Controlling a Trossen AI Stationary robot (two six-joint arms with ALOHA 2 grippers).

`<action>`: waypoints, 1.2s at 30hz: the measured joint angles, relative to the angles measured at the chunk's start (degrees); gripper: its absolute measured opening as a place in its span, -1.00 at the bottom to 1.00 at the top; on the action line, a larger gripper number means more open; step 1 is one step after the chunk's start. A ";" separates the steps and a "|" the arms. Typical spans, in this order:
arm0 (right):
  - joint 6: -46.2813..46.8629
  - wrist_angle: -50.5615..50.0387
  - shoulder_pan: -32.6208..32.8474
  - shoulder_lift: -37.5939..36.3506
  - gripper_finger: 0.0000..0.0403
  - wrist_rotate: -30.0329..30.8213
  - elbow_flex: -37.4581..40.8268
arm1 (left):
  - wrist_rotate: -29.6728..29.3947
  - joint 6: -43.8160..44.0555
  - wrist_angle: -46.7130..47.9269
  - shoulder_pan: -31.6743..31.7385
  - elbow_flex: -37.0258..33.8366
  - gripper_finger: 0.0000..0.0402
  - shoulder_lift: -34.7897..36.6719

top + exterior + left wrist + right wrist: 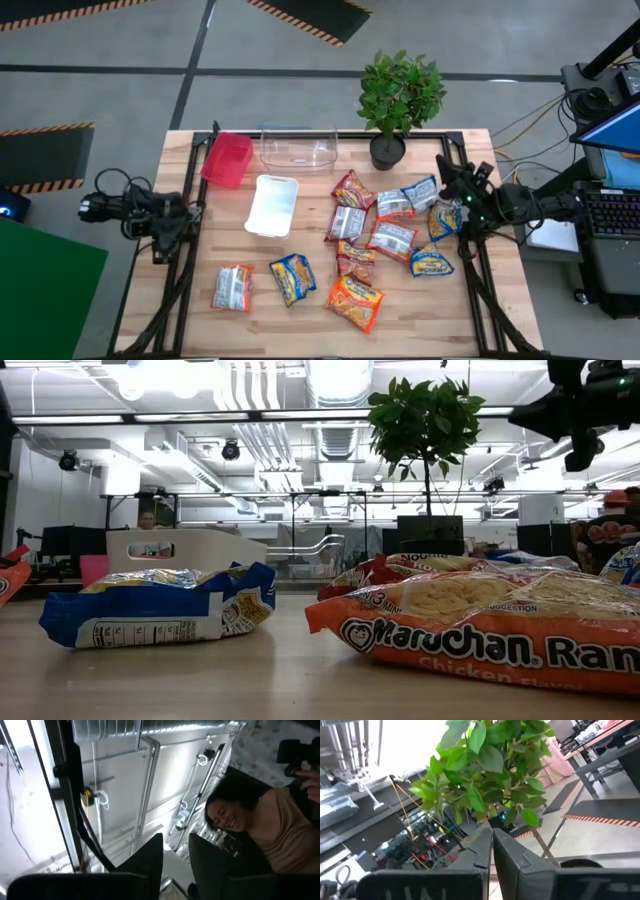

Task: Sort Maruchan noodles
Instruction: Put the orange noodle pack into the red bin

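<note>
near edge: orange packet (355, 302) at 6 o'clock on the surface (310, 325), "Maruchan" print readable in the low view; blue-and-yellow packet (292, 278) just beside it at 7 o'clock; silvery white packet (233, 288) further toward 8 o'clock, apart from both.
centre-right: main cluster of packets (390, 225), roughly 3 to 5 o'clock of centre, mixed red-brown, silvery and blue-and-yellow, several touching or overlapping.
centre: white tray (272, 205) at about 10 o'clock of the cluster, nothing in it.
far edge: red tray (228, 159) at 11 o'clock, tilted; clear tray (298, 147) at 12 o'clock beside it; potted plant (398, 100) at 1 o'clock.
left gripper (175, 865): off the surface's 9 o'clock edge, raised, camera aimed up at ceiling and a person (260, 830); fingers slightly apart, holding nothing.
right gripper (491, 851): at the 3 o'clock edge near the cluster, pointed at the plant; fingers pressed together, nothing between them.
</note>
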State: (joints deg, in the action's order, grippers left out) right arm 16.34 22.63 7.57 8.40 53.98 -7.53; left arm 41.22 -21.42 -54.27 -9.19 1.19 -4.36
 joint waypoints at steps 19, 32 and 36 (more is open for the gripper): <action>-15.84 -0.16 -0.37 14.82 -0.95 0.10 -12.86 | -59.62 47.19 37.37 -0.46 22.68 -0.63 -26.70; -24.98 0.00 -0.37 17.53 -0.95 5.94 -16.26 | -48.08 107.35 92.76 -9.48 44.21 -0.80 -49.36; -27.81 0.17 -0.54 17.53 -0.95 7.77 -16.28 | -44.57 108.13 93.48 -10.93 45.11 -0.80 -55.64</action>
State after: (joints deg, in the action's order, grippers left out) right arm -11.48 22.81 7.03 25.93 61.75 -23.81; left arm -3.34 86.71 39.22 -20.12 46.30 -60.00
